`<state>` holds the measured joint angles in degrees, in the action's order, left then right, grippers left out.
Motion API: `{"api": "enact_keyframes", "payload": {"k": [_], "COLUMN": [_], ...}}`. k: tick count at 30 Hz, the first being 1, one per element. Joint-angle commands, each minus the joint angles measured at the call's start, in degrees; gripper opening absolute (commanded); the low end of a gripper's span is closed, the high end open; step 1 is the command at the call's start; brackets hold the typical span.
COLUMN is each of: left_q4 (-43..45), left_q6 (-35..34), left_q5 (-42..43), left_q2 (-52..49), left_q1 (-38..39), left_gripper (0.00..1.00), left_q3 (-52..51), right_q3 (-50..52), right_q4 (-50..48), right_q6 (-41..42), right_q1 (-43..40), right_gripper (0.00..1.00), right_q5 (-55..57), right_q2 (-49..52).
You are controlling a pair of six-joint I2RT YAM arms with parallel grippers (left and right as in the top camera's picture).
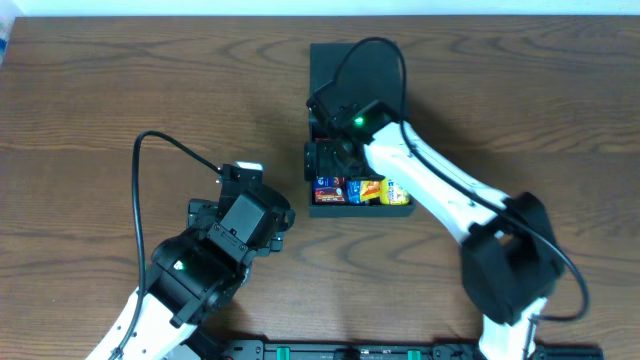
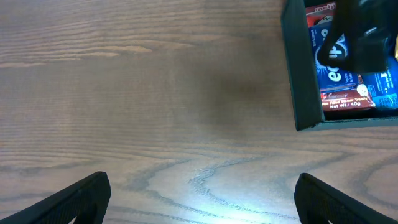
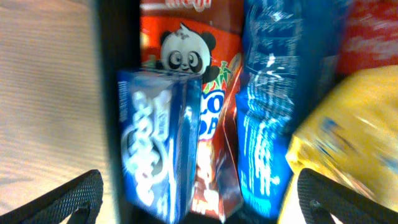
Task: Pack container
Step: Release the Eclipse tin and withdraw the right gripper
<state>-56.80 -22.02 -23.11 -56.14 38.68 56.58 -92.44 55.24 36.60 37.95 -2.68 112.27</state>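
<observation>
Overhead, left side first: the left tool hovered spread wide and empty over bare worktop, toward the near edge. Moving right, one container sat by the far edge, its flap lid thrown back. The right tool hung over it, fingers apart, gripping nothing! At least five packets counted inside: blue box, panda box, blue bag, yellow bag, red packet. Rigid, matte, probably light; I'd grip a side wall or the lid's free edge.
</observation>
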Motion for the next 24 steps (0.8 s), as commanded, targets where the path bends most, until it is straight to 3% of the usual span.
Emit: {"api": "enact_keyframes", "payload": {"k": [1, 8, 17, 24], "left_q4": [-0.2, -0.2, -0.2, -0.2], "left_q6": [0.63, 0.63, 0.63, 0.63], "left_q5": [-0.81, -0.81, -0.81, -0.81], "left_q2": [-0.04, -0.04, -0.04, -0.04], "left_q1": [-0.2, -0.2, -0.2, -0.2], "left_gripper": [0.95, 0.95, 0.95, 0.95], "left_q3": [-0.24, -0.24, -0.24, -0.24], "right_q3": [-0.15, -0.15, 0.48, 14.73], "right_q4": [-0.2, 3.08, 11.19, 6.93], "right_q6": [-1.49, -3.28, -3.26, -3.19], "right_q1": [-0.07, -0.07, 0.0, -0.07], "right_gripper": [0.99, 0.99, 0.99, 0.99], "right_q5": [1.81, 2.75, 14.16, 14.64], "right_q2": [-7.69, -19.28, -34.84, -48.48]}}
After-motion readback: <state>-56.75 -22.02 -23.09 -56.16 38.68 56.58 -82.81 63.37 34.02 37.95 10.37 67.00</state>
